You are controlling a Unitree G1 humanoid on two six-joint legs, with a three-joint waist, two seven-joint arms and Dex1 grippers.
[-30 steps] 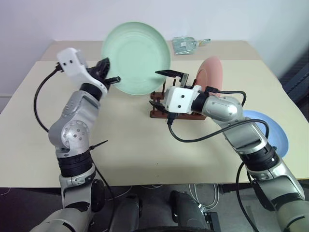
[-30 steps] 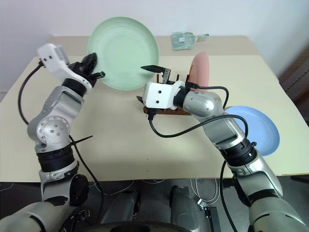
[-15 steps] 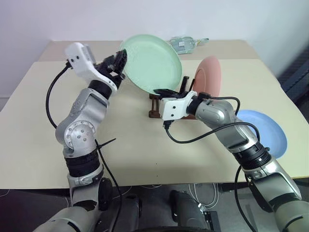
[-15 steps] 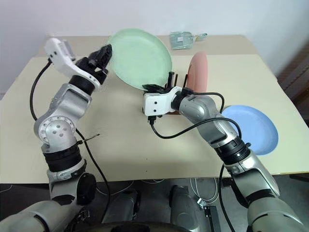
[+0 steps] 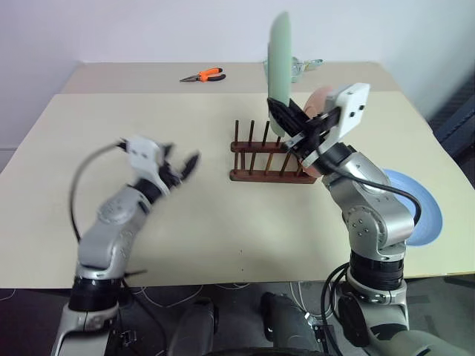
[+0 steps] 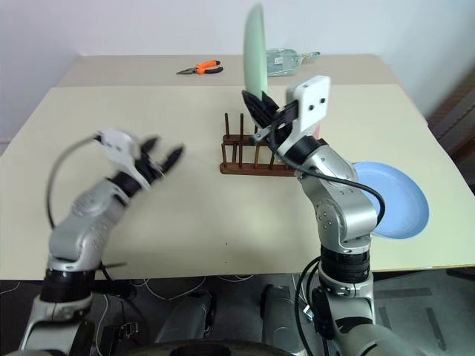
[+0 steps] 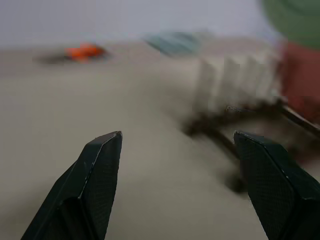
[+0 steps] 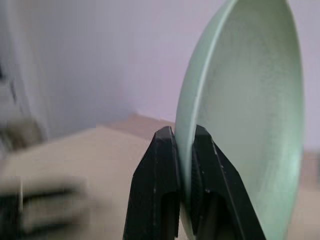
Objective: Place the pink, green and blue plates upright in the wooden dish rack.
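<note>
Right pincer [image 8: 184, 150] clenched on the rim of the green plate [image 5: 280, 55], held upright and edge-on above the wooden dish rack [image 5: 269, 157]. Pink plate [image 5: 320, 100] standing at the rack's right end, partly hidden behind the right arm. Blue plate [image 5: 415, 200] flat on the table [image 5: 223, 215], right of the rack. Left pincer [image 5: 182, 167] released, holding nothing, left of the rack. Orange pliers [image 5: 202, 75] well behind the rack.

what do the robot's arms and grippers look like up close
Both arms are jointed silver-grey metal segments with black bands at the joints. Each wrist carries a boxy white housing, trailing a looping black cable. The left gripper and right gripper each have two tapered black fingers with a fine textured surface.
</note>
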